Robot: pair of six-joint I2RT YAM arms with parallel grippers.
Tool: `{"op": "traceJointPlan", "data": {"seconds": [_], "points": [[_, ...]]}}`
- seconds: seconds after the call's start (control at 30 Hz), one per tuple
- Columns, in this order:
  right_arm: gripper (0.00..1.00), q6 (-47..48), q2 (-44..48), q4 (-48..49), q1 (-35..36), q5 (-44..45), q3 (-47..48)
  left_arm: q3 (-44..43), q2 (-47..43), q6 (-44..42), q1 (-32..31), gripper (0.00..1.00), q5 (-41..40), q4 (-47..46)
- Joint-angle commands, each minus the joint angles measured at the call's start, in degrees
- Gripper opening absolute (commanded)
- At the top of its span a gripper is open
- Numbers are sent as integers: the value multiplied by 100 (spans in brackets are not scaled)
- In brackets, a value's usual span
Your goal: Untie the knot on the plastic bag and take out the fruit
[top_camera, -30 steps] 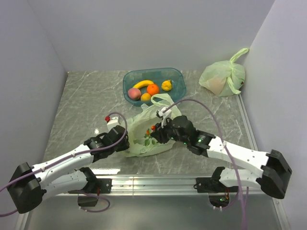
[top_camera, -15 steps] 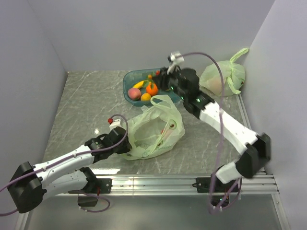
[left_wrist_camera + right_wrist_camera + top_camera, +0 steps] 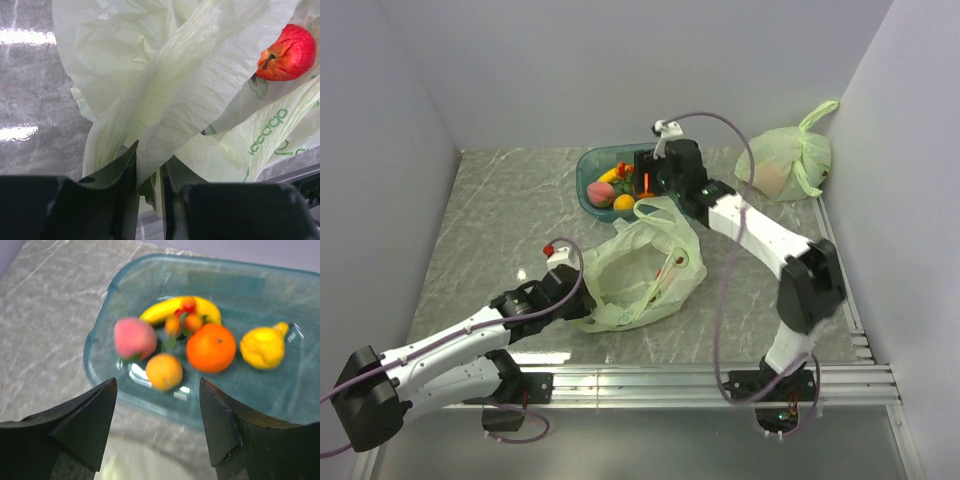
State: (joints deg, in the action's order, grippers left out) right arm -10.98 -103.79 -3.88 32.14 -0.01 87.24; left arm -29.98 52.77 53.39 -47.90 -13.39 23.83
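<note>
The plastic bag (image 3: 640, 275) lies open on the table, its loop handles (image 3: 662, 210) loose; no knot shows. My left gripper (image 3: 570, 290) is shut on the bag's near-left rim, with a fold of film (image 3: 150, 150) pinched between the jaws. A red apple (image 3: 287, 52) lies inside the bag. My right gripper (image 3: 642, 183) hovers open and empty (image 3: 157, 382) over the blue tub (image 3: 92, 347). In the tub are a banana (image 3: 157, 310), a peach (image 3: 134, 337), an orange (image 3: 211, 346), a lemon-like fruit (image 3: 262, 346), a small orange fruit (image 3: 164, 371) and a small red-orange cluster (image 3: 182, 320).
A second pale green bag (image 3: 785, 160), tied and showing pinkish-orange through its film, sits at the back right against the wall. The blue tub (image 3: 695, 152) stands at the back middle. Grey walls close in three sides.
My right gripper lifted the small red-orange cluster out of the bag, swung back over the tub and let it go; it is now open. The left gripper kept its hold on the bag.
</note>
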Motion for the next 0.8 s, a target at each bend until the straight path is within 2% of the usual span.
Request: {"op": "traceJointPlan", "data": {"seconds": [0.0, 0.13, 0.3, 0.4, 0.57, 0.67, 0.77], "points": [[72, 236, 1368, 309, 450, 247, -757, -25, 22, -127, -26, 25, -146, -213], [63, 413, 2448, 248, 1432, 502, -1823, -122, 84, -144, -35, 25, -331, -178], [58, -17, 2680, -279, 1901, 405, -2736, -254, 31, -206, -88, 24, -524, -151], [57, -456, 2644, -595, 1884, 572, -3150, -307, -4, -241, -123, 24, -560, -125], [58, -1414, 3065, -1140, 1770, 1433, -3897, -307, -100, -171, -255, 24, -665, -2], [57, -2082, 3487, -1351, 1515, 1749, -4539, -220, -197, -162, -290, 24, -692, -10], [54, -2575, 3699, -1379, 1032, 1689, -5110, -140, -224, -153, -299, 25, -665, -54]]}}
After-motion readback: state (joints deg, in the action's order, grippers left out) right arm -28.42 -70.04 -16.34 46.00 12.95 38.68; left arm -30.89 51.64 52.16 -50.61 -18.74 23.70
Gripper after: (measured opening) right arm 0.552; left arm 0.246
